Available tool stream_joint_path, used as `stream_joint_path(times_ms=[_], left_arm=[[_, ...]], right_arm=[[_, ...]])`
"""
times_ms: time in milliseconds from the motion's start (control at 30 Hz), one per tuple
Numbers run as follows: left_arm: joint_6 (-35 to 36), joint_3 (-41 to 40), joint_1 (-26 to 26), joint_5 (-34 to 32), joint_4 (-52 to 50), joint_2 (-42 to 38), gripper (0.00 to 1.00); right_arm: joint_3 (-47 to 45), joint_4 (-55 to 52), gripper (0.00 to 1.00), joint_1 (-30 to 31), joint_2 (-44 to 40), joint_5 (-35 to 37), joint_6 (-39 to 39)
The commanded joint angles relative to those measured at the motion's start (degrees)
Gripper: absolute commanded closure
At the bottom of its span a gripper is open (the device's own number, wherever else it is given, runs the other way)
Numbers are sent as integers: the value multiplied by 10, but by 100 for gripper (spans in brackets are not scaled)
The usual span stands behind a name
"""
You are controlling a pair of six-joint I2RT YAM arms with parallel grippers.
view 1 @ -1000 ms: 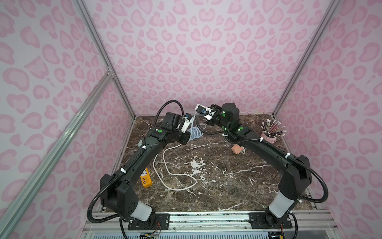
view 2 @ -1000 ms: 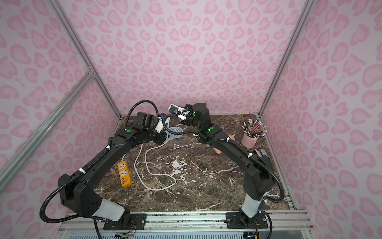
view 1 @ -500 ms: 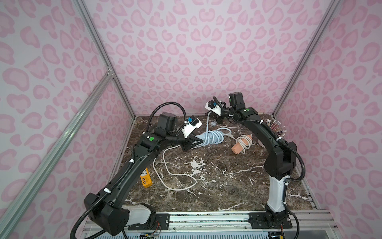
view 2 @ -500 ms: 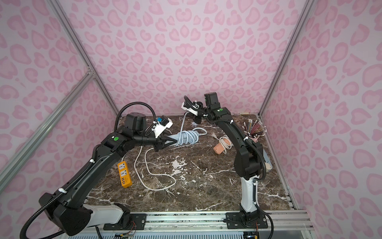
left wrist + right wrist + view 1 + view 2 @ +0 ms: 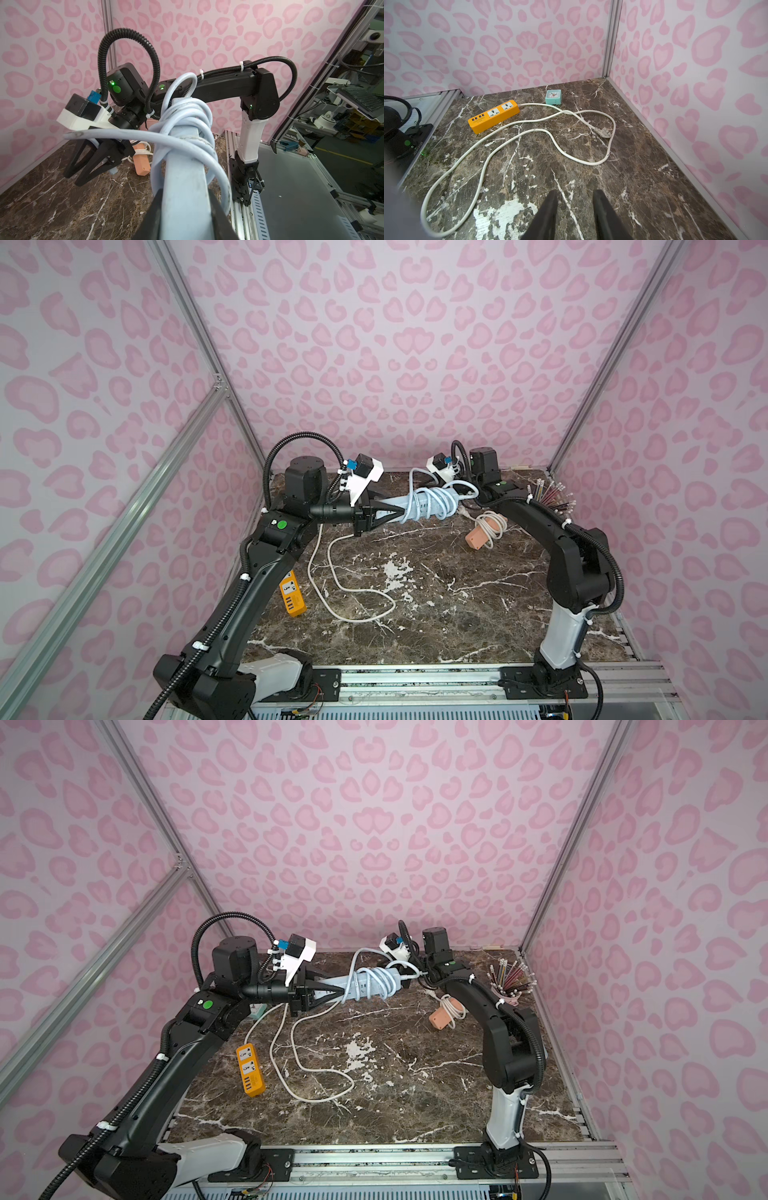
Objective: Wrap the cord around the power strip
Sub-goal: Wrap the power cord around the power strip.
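Over the table [image 5: 457, 614], both arms meet near 12 o'clock: the left arm [image 5: 257, 572] comes in from 7, the right arm [image 5: 573, 556] from 5. The left gripper [image 5: 390, 512] is clamped tight on one end of the strip [image 5: 182, 182], holding it level and clear of the marble, lying roughly from 11 toward 1. The cord [image 5: 436, 499] sits in several loose coils around the strip's far half, with a loop standing up and a tail reaching out past the coils.

Both grippers have moved, but only the right one has changed its opening. A moment ago it was pinched shut at the strip's far end, and now its jaws have parted a little. The right wrist view shows only bare marble between them, so we take it that it has let the cord go. The left wrist view shows the tail passing just above its fingers [image 5: 70, 173]; whether it touches them we cannot tell.

We read this as the end of one turn. Most of the cord looks wound, but nothing pins the tail now, so the coils may slacken unless we regrasp it for a last turn or tuck.
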Motion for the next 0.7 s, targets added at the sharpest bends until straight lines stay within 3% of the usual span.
stream_joint_path(times_ms=[0, 200, 367, 500, 567, 667], left_arm=[[-29, -4, 7, 7, 82, -5, 97], [-96, -23, 38, -30, 160, -15, 97], [-280, -115, 62, -144, 362, -18, 97], [-380, -171, 62, -237, 502, -5, 97], [-344, -163, 57, -304, 466, 7, 97], [-183, -119, 35, -455, 313, 40, 97]], right_arm=[[-11, 40, 70, -2, -7, -15, 22], [-74, 110, 76, -10, -34, 6, 77], [-148, 218, 98, -4, -64, 39, 214], [-205, 281, 100, 34, -83, 59, 292], [-214, 264, 100, 69, -90, 72, 292], [-216, 202, 100, 106, -115, 98, 247]])
